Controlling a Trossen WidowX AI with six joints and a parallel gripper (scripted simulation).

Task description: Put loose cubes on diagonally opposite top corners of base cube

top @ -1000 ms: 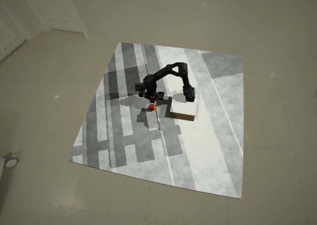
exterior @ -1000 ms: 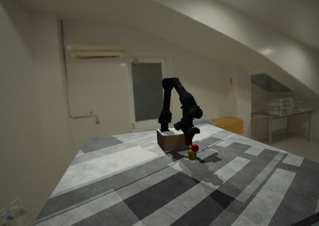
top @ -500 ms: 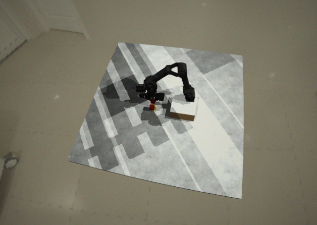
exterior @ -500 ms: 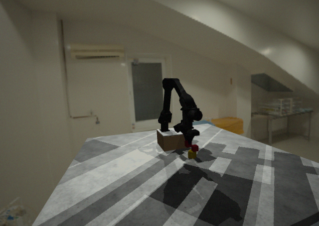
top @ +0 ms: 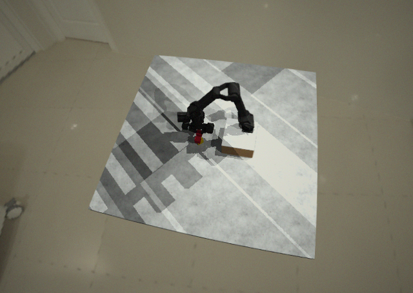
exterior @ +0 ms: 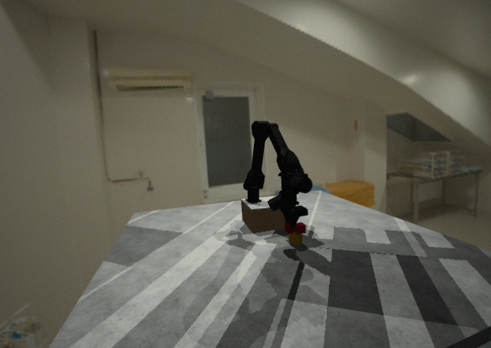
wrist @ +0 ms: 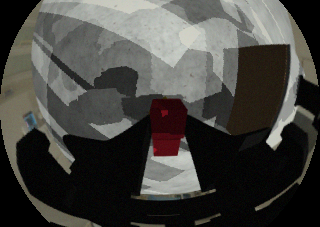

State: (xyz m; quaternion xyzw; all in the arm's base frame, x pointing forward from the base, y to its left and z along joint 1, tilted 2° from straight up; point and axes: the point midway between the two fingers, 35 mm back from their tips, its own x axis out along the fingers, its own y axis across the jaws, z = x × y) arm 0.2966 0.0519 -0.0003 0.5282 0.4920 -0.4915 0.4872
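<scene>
Your gripper: closed on a red cube, pointing down over the yellow base cube. In the exterior view, you see red directly above the yellow, touching or nearly so; you cannot tell whether that is one cube or two side by side. Brown box beside them carries the arm's mount. All stand on your grey patterned mat.

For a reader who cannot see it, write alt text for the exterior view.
A black robot arm's gripper holds a red cube right at the top of a yellow base cube on a grey-patterned table. A brown box under the arm's base stands just behind.
</scene>
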